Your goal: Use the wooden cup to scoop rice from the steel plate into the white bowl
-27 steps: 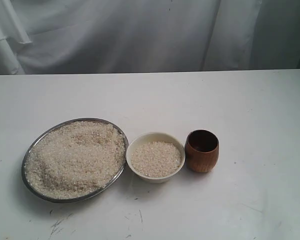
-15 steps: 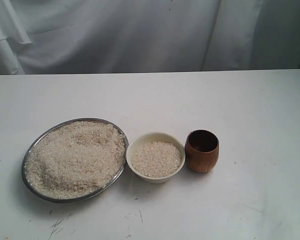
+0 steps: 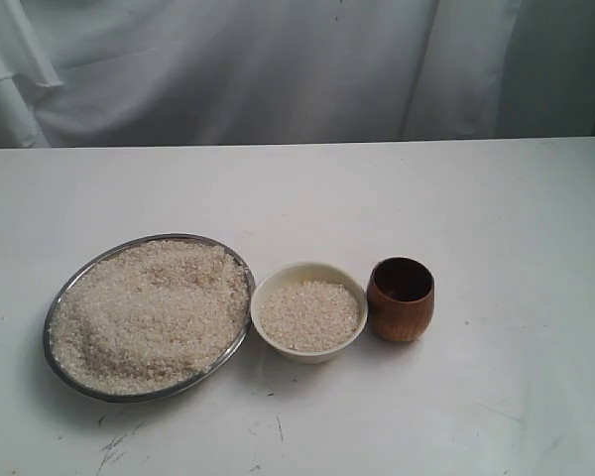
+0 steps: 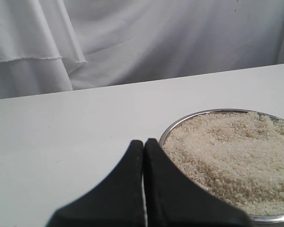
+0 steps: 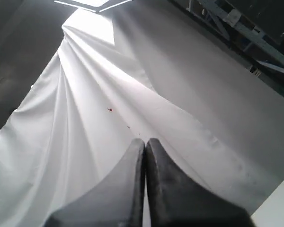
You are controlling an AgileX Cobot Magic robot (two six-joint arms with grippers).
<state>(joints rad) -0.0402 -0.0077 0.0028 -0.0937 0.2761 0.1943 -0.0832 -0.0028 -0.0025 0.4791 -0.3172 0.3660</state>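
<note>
The steel plate (image 3: pixel 59 296) lies front left on the white table, heaped with rice (image 3: pixel 154 312). Right of it stands the white bowl (image 3: pixel 308 273), holding more rice (image 3: pixel 309 314). The wooden cup (image 3: pixel 401 299) stands upright just right of the bowl, its dark inside showing no grains. Neither arm appears in the exterior view. My left gripper (image 4: pixel 144 142) is shut with nothing in it, held above the table, well short of the plate and the rice (image 4: pixel 232 151). My right gripper (image 5: pixel 145 141) is shut and empty, pointing up at the white cloth.
A white cloth backdrop (image 3: pixel 278 69) hangs behind the table's far edge. Bare white tabletop (image 3: pixel 516 248) stretches right of the cup and behind the vessels. A few dark scuff marks (image 3: pixel 114 448) lie near the front edge.
</note>
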